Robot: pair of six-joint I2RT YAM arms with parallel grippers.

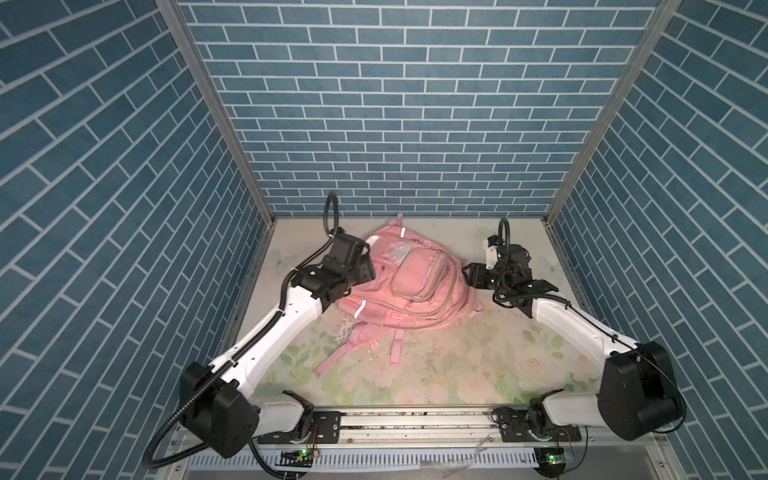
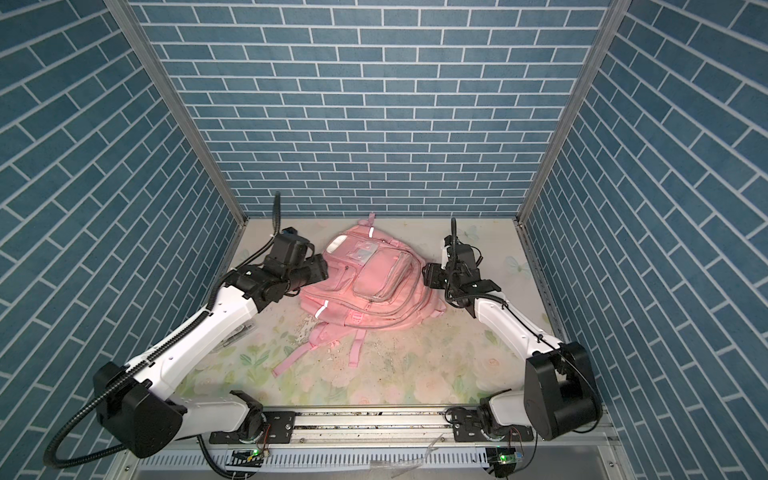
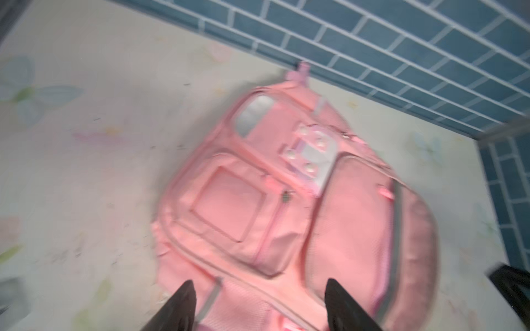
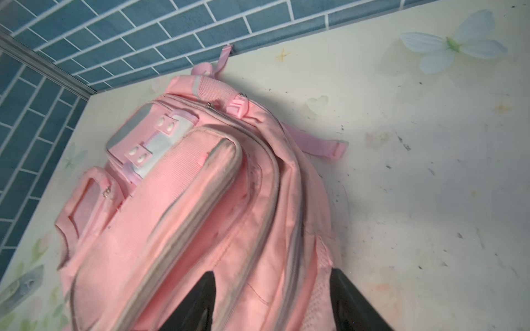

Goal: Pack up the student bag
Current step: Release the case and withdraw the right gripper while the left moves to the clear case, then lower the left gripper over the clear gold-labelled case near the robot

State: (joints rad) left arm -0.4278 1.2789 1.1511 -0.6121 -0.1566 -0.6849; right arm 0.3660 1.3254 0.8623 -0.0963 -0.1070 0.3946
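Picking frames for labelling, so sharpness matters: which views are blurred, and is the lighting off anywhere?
Left wrist view: the backpack and table are smeared by motion blur. Right wrist view: mostly sharp, slightly soft across the backpack. Both top views: sharp, but a reddish glow tints the backpack's front.

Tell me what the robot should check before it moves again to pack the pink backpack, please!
1. Left hand open: ok, its jaws stand apart over the pink backpack.
2. Right hand open: ok, its jaws stand apart at the backpack's side.
3. Backpack lying on the floral table, front pockets up: ok.
4. A way in for packing: not ok, no opening shows on it.
5. Shoulder straps apart from both arms: ok, they lie toward the near edge.
6. Sharp left wrist view: not ok, it is blurred.
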